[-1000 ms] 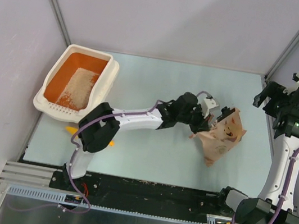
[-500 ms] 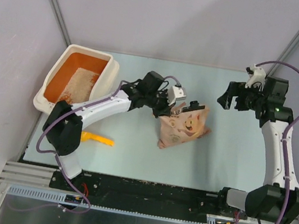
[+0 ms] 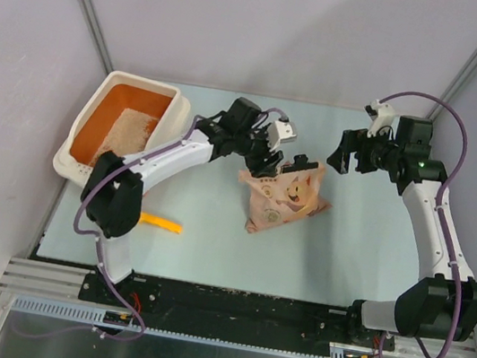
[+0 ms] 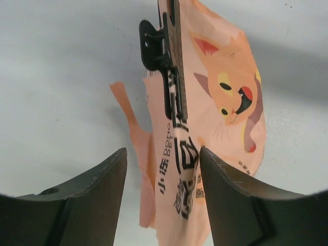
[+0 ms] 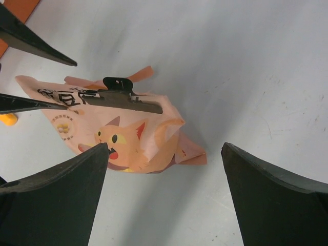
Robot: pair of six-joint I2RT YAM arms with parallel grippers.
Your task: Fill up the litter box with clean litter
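Above the pale tabletop (image 3: 363,253), the left arm reaches toward 1 o'clock, its left fingers (image 3: 268,162) apart astride the bag's clipped top. The right arm arches in from 3 o'clock, right fingers (image 3: 346,158) spread wide. At 10 o'clock the cream, orange-lined plastic litter box (image 3: 171,123) holds sandy litter (image 3: 127,136). The crinkled pink bag (image 3: 282,200) sits centre, with a yellow scoop (image 3: 162,222) at its 8 o'clock and a black clip (image 4: 152,43) on its top.

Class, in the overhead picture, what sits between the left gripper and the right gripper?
The pink-beige cat-print bag, clipped shut, close by the left gripper, farther from the right gripper; the top view shows it.
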